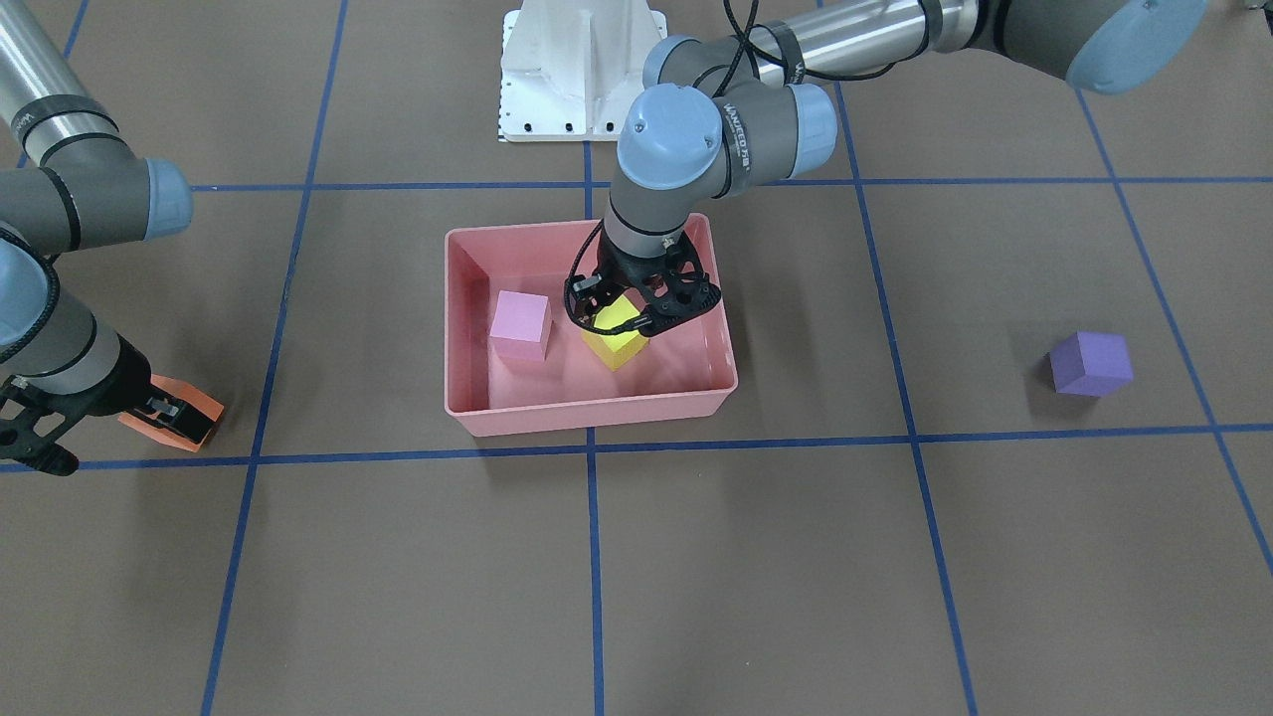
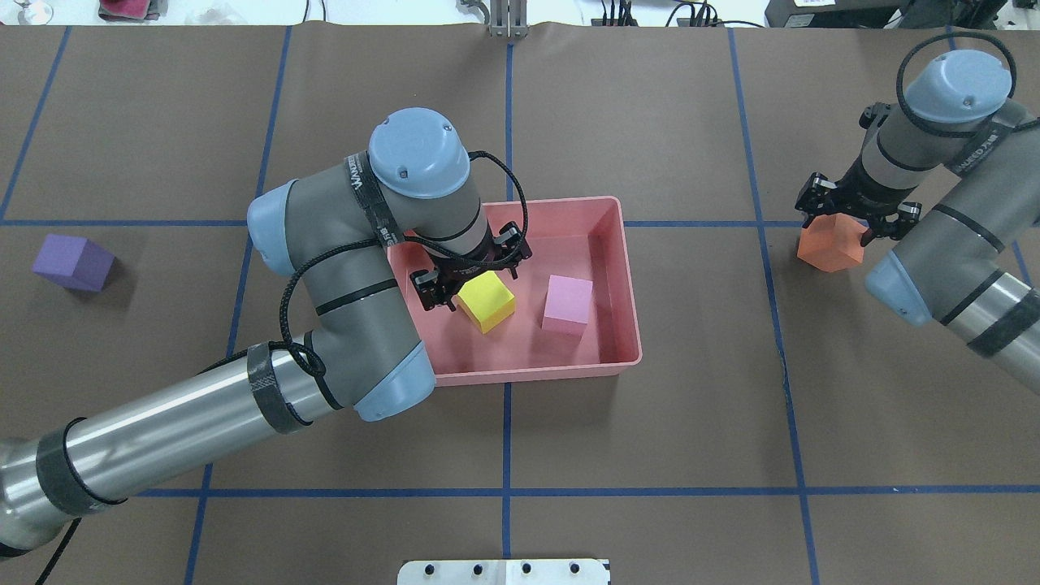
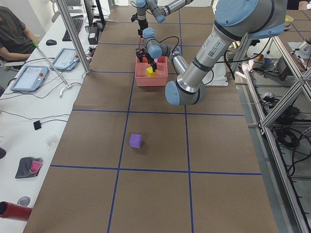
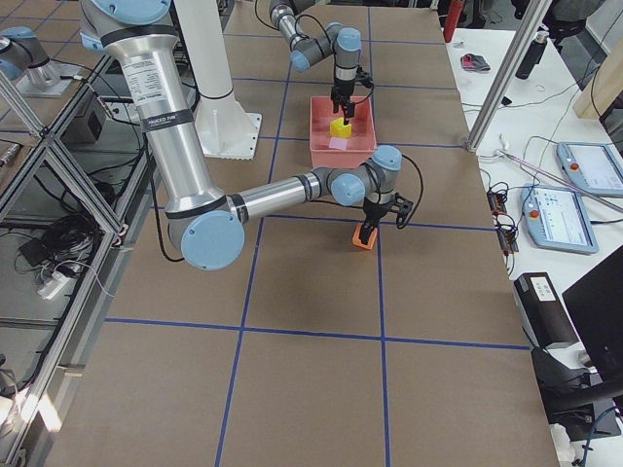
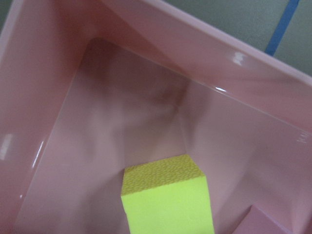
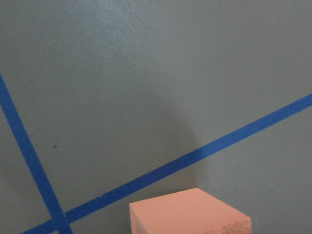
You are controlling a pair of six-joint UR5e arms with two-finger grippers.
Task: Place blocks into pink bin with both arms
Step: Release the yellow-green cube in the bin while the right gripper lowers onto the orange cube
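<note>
The pink bin [image 1: 587, 416] [image 2: 536, 375] sits at the table's middle. The pink-lilac block [image 1: 520, 325] [image 2: 566, 302] and the yellow block [image 1: 619, 343] [image 2: 487, 305] [image 5: 168, 200] rest on its floor. My left gripper [image 1: 619, 316] [image 2: 474, 284] is open just above the yellow block, inside the bin. My right gripper [image 1: 164, 403] [image 2: 845, 231] is open just above the orange block [image 1: 204, 406] [image 2: 829, 248] [image 6: 187, 214], which is down at the table, well to the bin's side. The purple block [image 1: 1091, 364] [image 2: 73, 262] lies alone on the table on my left side.
The white pedestal base [image 1: 577, 70] [image 2: 504, 571] stands at the robot's edge of the table. Blue tape lines [image 2: 508, 455] grid the brown surface. A desk with tablets [image 3: 29, 77] and a seated person runs along the left side in the exterior left view.
</note>
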